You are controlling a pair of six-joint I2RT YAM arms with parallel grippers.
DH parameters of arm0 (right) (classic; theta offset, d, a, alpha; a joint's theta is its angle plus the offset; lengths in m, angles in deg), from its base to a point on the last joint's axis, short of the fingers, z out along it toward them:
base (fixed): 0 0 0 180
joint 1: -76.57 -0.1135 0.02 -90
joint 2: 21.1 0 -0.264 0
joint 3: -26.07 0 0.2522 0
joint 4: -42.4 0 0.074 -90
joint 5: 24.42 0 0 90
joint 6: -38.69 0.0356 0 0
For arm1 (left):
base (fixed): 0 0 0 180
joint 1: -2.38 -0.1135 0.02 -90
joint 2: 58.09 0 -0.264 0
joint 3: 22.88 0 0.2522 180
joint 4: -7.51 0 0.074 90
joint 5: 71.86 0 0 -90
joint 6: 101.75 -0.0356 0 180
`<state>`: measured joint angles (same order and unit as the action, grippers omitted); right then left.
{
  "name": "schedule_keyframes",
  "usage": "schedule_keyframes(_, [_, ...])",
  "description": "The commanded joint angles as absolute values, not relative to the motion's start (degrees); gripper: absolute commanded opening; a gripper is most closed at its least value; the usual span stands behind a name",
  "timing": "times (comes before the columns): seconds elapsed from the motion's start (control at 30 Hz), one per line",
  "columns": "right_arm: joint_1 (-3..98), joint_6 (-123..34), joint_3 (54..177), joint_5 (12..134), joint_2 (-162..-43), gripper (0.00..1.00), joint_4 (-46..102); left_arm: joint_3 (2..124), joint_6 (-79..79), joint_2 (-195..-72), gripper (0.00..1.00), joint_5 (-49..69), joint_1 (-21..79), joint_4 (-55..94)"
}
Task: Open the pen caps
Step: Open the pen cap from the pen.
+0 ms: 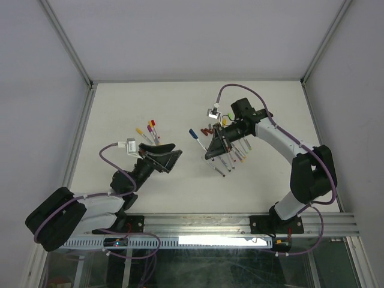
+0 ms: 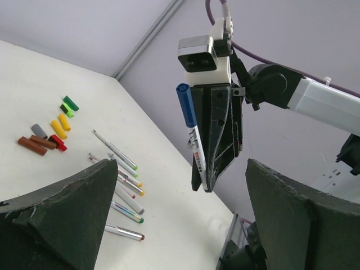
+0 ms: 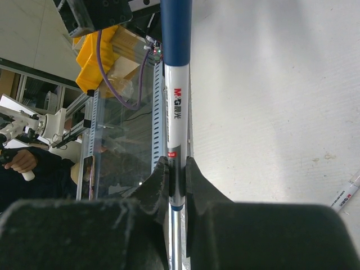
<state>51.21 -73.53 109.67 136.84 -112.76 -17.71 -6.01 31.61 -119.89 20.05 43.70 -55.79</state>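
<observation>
Looking down from the top camera, the right gripper (image 1: 210,153) is seen clamped on a pen (image 1: 200,141) a bit right of the middle of the tabletop (image 1: 180,102). The blue cap (image 1: 193,133) is on the pen's free end, aimed toward the far left corner. The left gripper (image 1: 174,157) is moving just left of it with its fingers spread wide and nothing between them, and a gap is left between the two grippers. A few loose caps (image 1: 207,129), reddish ones, are scattered just behind the right gripper, toward the far edge. A row of bare pens (image 1: 233,157) is laid out under the right arm. Three capped pens (image 1: 150,128) with yellow, red and purple tops are lying left of the middle.

From the left wrist, the two wide-open fingers (image 2: 67,208) are seen at the bottom corners. The right gripper is framed between them, hanging tip-down and held up off the surface. The pen is pinched near its lower end and the blue cap sticks up beside the other wrist's camera. The loose caps are told apart better here: green, yellow, red, dark red and one grey, bunched together just beside the bare pens.

From the right wrist, the barrel is shown squeezed between both pads (image 3: 154,185), with the blue cap fully seated at the far end. A stray pen (image 3: 346,197) is caught at the right, lying on the tabletop.
</observation>
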Motion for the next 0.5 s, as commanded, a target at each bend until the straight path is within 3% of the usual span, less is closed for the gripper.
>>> schedule_keyframes(0.0, [51.1,-75.2,112.2,139.2,-112.7,0.0,-18.1,-6.1,37.5,-124.3,0.99,12.9,41.0,-68.2])
schedule_keyframes(0.47, [51.1,-76.5,112.3,141.7,-113.2,0.0,-19.0,0.6,39.8,-135.4,0.99,8.9,39.3,-71.7])
